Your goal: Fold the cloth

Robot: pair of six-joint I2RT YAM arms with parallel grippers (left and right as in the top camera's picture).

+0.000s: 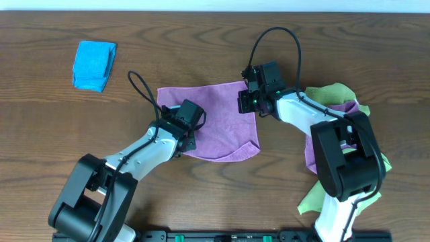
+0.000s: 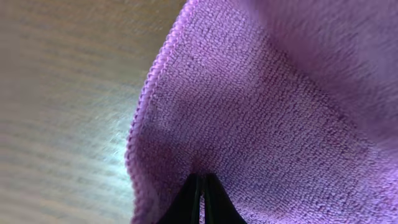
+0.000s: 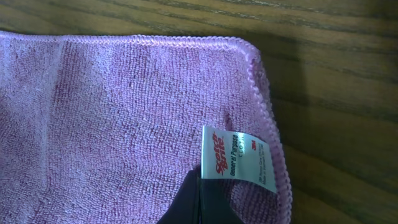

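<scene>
From above, the purple cloth lies spread out around the middle of the tabletop. The left gripper is on its left edge, the right gripper on its far right corner. A folded blue cloth sits near the far left corner, and a pile of cloths is toward the right edge.

Left wrist view: the gripper is pinched shut on a lifted fold of the purple cloth.

Right wrist view: the gripper is clamped on the cloth's flat corner, right next to the white tag.
</scene>
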